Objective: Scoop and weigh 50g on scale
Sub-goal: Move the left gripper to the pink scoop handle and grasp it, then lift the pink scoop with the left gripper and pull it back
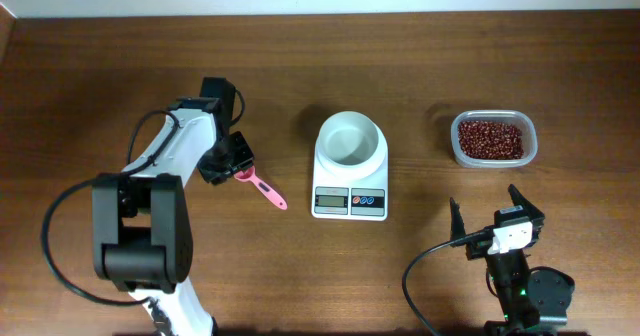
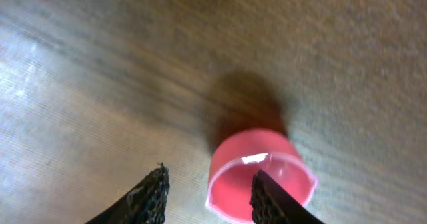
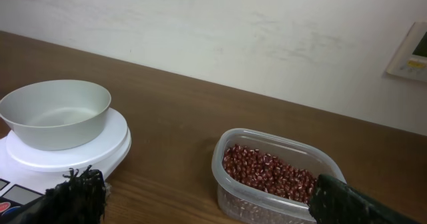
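Left wrist: left tool [image 2: 208, 174] part-open, jaws astride pink spoon [image 2: 267, 157] rim; right tool [image 3: 203, 179] wide open near beans [image 3: 267, 171].

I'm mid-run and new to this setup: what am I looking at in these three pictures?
Two robot arms sit at a wooden table. The wide picture looks down from above; the other two come from a camera on each wrist. In the middle stands a white scale with an empty bowl; to its right, a clear tub of red-brown beans. The left tool is low over the pink spoon, fingers apart at its cup, no firm grip visible. The right tool is open, holding nothing, facing the tub.
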Tool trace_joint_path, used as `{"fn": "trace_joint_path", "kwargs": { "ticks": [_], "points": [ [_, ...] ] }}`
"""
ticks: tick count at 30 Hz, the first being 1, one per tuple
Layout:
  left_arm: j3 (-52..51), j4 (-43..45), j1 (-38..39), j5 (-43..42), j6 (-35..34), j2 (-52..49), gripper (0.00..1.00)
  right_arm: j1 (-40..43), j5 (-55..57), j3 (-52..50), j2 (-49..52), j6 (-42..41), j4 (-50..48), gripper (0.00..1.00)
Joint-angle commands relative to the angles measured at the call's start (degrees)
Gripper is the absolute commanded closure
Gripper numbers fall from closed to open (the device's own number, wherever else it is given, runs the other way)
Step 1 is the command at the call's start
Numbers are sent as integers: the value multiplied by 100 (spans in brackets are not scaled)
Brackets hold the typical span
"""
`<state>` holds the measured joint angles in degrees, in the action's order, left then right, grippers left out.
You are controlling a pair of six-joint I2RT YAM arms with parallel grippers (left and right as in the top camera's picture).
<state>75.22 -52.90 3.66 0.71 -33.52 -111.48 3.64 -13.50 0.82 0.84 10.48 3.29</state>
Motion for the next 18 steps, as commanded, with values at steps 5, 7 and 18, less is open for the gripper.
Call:
{"fn": "trace_joint_path", "kwargs": {
  "ticks": [5, 7, 18],
  "points": [
    [-205, 275, -46, 74, -37, -243, 63, -24, 26, -50, -42, -48, 9, 1],
    [-280, 319, -46, 61, -37, -243, 68, -24, 26, -50, -42, -48, 9, 1],
    [-286, 387, -46, 59, -35, -243, 95, -24, 26, -50, -42, -48, 9, 1]
  ]
}}
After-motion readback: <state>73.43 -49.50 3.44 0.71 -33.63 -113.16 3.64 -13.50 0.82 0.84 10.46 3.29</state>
